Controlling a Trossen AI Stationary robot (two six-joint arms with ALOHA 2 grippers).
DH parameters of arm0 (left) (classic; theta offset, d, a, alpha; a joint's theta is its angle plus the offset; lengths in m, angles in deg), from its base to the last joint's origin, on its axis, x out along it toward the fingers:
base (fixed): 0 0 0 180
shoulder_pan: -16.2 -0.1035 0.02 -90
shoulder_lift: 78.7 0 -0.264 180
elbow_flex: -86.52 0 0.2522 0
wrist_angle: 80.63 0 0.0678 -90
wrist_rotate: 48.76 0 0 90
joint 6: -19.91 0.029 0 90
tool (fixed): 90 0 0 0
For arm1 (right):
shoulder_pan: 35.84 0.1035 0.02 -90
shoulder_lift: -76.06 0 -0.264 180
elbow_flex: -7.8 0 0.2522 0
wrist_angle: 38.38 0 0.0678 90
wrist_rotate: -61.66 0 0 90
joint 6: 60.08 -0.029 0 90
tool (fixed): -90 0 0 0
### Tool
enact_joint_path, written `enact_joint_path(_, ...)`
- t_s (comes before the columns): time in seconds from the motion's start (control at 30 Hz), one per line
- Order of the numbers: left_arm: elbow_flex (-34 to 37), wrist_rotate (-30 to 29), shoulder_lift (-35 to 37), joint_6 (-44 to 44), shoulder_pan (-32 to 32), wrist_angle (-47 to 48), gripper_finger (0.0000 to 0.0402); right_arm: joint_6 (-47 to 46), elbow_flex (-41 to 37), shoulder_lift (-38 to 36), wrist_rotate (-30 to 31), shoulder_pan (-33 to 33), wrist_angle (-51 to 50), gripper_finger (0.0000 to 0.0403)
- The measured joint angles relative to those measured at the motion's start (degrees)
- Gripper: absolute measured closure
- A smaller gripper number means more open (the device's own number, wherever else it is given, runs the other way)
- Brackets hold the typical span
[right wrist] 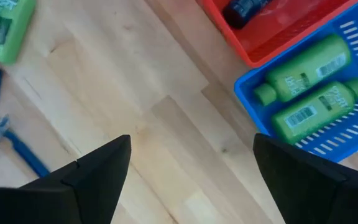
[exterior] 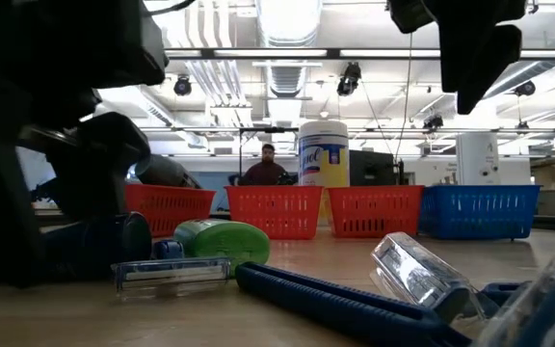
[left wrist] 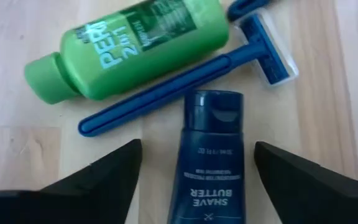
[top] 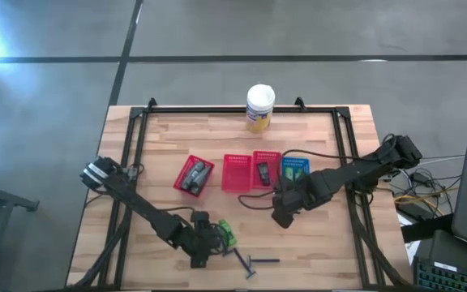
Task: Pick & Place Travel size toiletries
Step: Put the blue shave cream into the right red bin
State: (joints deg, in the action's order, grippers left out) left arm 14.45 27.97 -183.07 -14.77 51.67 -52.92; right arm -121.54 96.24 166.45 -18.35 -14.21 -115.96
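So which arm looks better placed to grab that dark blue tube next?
Probably the left: the left gripper is open with the dark blue shave-butter tube between its fingers. The right gripper hangs open over bare wood near the blue mesh basket.

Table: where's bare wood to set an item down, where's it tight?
Free: the wood between the yellow canister and the basket row, and the table's near right corner. Tight: by the left pincer, around the green bottle and razors.

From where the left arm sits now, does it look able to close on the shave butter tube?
Probably yes. The left gripper is open, with the dark blue shave butter tube lying between its fingers. The blue razor and green bottle lie beyond the tube's cap, not in the way.
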Motion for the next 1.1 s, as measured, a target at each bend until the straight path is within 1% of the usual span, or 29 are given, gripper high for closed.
enact_joint_path(0.1,0.01,-0.01,-0.03,0.28,-0.27,0.21,0.013,-0.52,-0.01,0.0,1.17,1.07,-0.79,0.0075)
enact_joint_path(0.27,0.06,0.31,-0.18,3.95,-0.66,-1.75,0.0206,-2.47,-0.01,0.0,1.66,2.2,-2.01,0.0098)
enact_joint_path(0.43,0.09,2.22,0.33,5.06,-1.37,-2.46,0.0262,-4.81,-0.02,-0.3,2.21,2.76,-3.12,0.012)
enact_joint_path(0.53,0.28,3.33,3.11,4.55,-1.82,0.13,0.0284,-6.77,-0.03,-1.45,2.18,3.54,-3.83,0.0132)
enact_joint_path(0.6,0.28,3.02,6.37,4.35,-2.34,1.13,0.0287,-8.66,-0.1,-2.79,1.88,4.03,-4.12,0.014)
enact_joint_path(0.67,0.37,1.56,10.13,4.22,-3.26,2.43,0.0287,-11.33,-0.31,-4.27,1.94,4.32,-4.12,0.0147)
enact_joint_path(0.73,0.48,-1.29,13.86,4.72,-4.41,2.78,0.0285,-13.48,-0.85,-5.89,2.02,4.31,-2.59,0.0153)
enact_joint_path(0.8,0.48,-4.88,17.38,6.57,-5.81,2.33,0.0285,-14.37,-1.97,-7.55,1.96,3.74,3.2,0.0158)
enact_joint_path(0.87,0.45,-6.99,20.09,9.69,-7.58,1.1,0.0285,-14.25,-3.8,-9.27,1.07,2.27,12.85,0.0162)
enact_joint_path(0.97,0.44,-7.48,22.21,14.46,-10.3,0.4,0.0285,-13.31,-6.8,-11.18,0.39,-0.49,26.69,0.0167)
enact_joint_path(1.1,-0.2,-8.17,23.1,20.49,-13.66,-0.55,0.0285,-13.56,-10.9,-12.83,0.38,-3.6,40.28,0.0162)
